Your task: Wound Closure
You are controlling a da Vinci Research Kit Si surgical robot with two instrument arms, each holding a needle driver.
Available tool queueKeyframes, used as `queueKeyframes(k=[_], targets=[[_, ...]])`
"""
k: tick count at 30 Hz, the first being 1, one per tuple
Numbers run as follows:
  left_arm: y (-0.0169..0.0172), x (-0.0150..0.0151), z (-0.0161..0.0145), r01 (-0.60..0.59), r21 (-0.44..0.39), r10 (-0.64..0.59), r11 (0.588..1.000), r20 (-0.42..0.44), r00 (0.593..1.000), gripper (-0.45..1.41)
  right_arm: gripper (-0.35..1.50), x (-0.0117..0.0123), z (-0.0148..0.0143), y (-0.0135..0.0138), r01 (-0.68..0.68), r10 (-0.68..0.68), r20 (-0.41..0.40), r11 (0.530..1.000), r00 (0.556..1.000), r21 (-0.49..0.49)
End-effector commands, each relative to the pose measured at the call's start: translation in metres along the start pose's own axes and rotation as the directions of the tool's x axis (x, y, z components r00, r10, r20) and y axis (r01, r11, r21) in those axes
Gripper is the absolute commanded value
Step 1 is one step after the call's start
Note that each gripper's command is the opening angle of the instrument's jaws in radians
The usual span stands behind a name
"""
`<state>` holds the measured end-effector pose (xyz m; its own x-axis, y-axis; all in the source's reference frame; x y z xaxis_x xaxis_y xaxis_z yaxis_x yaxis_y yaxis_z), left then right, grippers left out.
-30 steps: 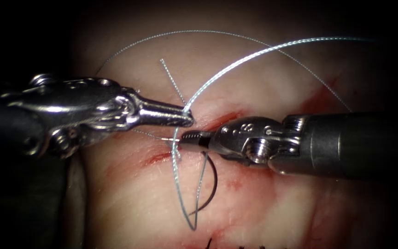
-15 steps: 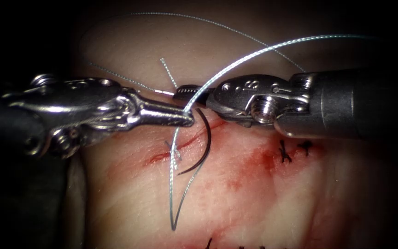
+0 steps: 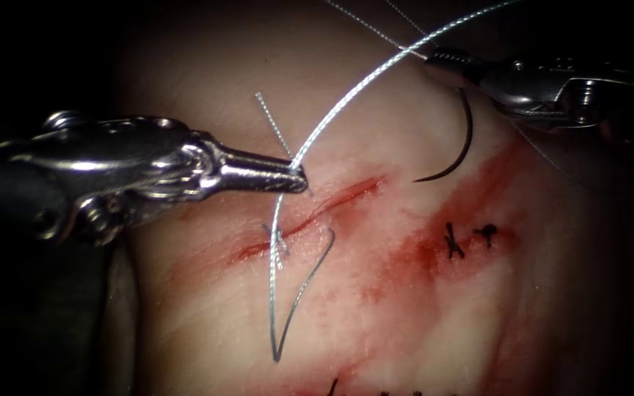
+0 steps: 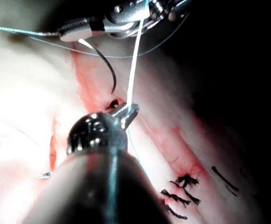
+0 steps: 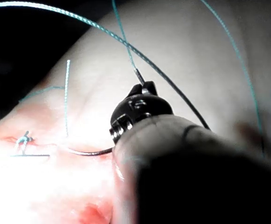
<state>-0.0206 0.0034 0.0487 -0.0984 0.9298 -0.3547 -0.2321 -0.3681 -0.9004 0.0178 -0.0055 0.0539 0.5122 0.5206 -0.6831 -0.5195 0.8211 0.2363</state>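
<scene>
Needle (image 3: 458,150): held clear of the tissue (image 3: 405,323), on the right side of the cut (image 3: 324,209) and toward the far edge of the scene. The right tool (image 3: 442,62) pinches it at the thread end of its curve. From the grip the body arcs toward the near side, bulging to the right, and the sharp tip points left and toward the cut, above the tissue surface and not in it. Its long axis runs roughly far to near. In the left wrist view the needle (image 4: 102,63) hangs from the right tool (image 4: 74,32) in the same attitude.

Left tool (image 3: 299,178): jaws pressed together on the thread (image 3: 361,84), just on the left side of the cut. From this grip the thread rises in a long arc toward the far right, passing beside the right tool. In the left wrist view the thread (image 4: 134,60) runs taut and straight from the left tool (image 4: 128,111) toward the right tool.

Below the left tool, the thread passes in front of a separate, finished knot (image 3: 277,242) at the cut, runs down to a narrow bend toward the near side, then goes back up to the tissue right of the cut. A short free thread end (image 3: 273,121) stands up on the far side of the left tool.

Red fluid (image 3: 412,257) stains the tissue right of the cut. Two dark finished stitches (image 3: 467,238) sit well to the right of the cut.
</scene>
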Motion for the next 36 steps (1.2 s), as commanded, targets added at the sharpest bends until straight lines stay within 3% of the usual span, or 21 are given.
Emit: queueKeyframes(k=[1,3,4,5,6,8,9,12,15,16,17,20,22,27,30,32,34,36], targets=[[-0.0003,-0.0001,0.0005,0.001,0.004,-0.001,1.000,-0.002,1.000,-0.45,-0.35,-0.0021,-0.0007,-0.0001,0.014,-0.014,0.031,1.000,0.999,0.002],[-0.0004,0.0001,0.0003,0.003,0.008,-0.003,1.000,-0.012,1.000,-0.45,-0.35,-0.0047,-0.0018,-0.0003,0.016,-0.015,0.083,1.000,0.996,-0.006],[-0.0004,0.0001,0.0003,0.003,0.008,-0.003,1.000,-0.012,1.000,-0.45,-0.35,-0.0047,-0.0018,-0.0003,0.016,-0.015,0.083,1.000,0.996,-0.006],[-0.0005,0.0002,0.0001,0.005,0.012,-0.005,1.000,-0.019,1.000,-0.45,-0.35,-0.0072,-0.0029,-0.0005,0.020,-0.020,0.135,1.000,0.991,0.003],[-0.0005,0.0002,0.0001,0.005,0.012,-0.005,1.000,-0.019,1.000,-0.45,-0.35,-0.0072,-0.0029,-0.0005,0.020,-0.020,0.135,1.000,0.991,0.003],[-0.0008,0.0004,-0.0004,0.009,0.023,-0.008,1.000,-0.030,1.000,-0.45,-0.35,-0.0100,-0.0040,-0.0004,0.023,-0.024,0.192,1.000,0.981,0.007],[-0.0008,0.0004,-0.0004,0.009,0.023,-0.008,1.000,-0.030,1.000,-0.45,-0.35,-0.0100,-0.0040,-0.0004,0.023,-0.024,0.192,1.000,0.981,0.007],[-0.0011,0.0004,-0.0008,0.012,0.035,-0.011,0.999,-0.038,0.999,-0.45,-0.35,-0.0134,-0.0056,0.0002,0.039,-0.043,0.288,0.999,0.957,0.020],[-0.0011,0.0004,-0.0008,0.014,0.041,-0.013,0.999,-0.043,0.999,-0.45,-0.35,-0.0148,-0.0060,0.0005,0.050,-0.052,0.315,0.999,0.948,0.013],[-0.0011,0.0004,-0.0008,0.015,0.043,-0.013,0.999,-0.044,0.999,-0.45,-0.03,-0.0150,-0.0060,0.0005,0.053,-0.054,0.317,0.999,0.947,0.013],[-0.0011,0.0004,-0.0008,0.015,0.044,-0.013,0.999,-0.045,0.999,-0.45,0.41,-0.0151,-0.0060,0.0005,0.051,-0.052,0.306,0.999,0.951,0.012],[-0.0011,0.0005,-0.0008,0.016,0.045,-0.014,0.999,-0.046,0.999,-0.45,1.16,-0.0145,-0.0061,0.0005,0.033,-0.034,0.251,0.999,0.968,0.005],[-0.0011,0.0005,-0.0008,0.017,0.043,-0.014,0.999,-0.051,0.999,-0.45,1.40,-0.0133,-0.0063,0.0006,0.003,-0.003,0.198,1.000,0.980,-0.002],[-0.0011,0.0009,-0.0012,0.021,0.024,-0.019,0.999,-0.082,0.996,-0.45,1.35,-0.0072,-0.0091,0.0018,-0.010,0.010,0.100,1.000,0.995,0.002],[-0.0013,0.0009,-0.0015,0.021,0.014,-0.019,1.000,-0.096,0.995,-0.45,0.91,-0.0030,-0.0107,0.0024,-0.053,0.054,0.093,0.998,0.994,-0.018],[-0.0014,0.0007,-0.0017,0.012,0.015,-0.011,1.000,-0.095,0.995,-0.45,0.83,0.0000,-0.0110,0.0024,-0.105,0.110,0.076,0.993,0.991,-0.057],[-0.0016,0.0003,-0.0019,0.038,0.016,-0.036,0.999,-0.093,0.995,-0.45,0.73,0.0008,-0.0110,0.0022,-0.129,0.133,0.043,0.988,0.990,-0.083],[-0.0019,-0.0004,-0.0019,0.078,0.041,-0.075,0.996,-0.071,0.995,-0.45,0.74,0.0012,-0.0106,0.0019,-0.154,0.154,-0.004,0.983,0.988,-0.105]])
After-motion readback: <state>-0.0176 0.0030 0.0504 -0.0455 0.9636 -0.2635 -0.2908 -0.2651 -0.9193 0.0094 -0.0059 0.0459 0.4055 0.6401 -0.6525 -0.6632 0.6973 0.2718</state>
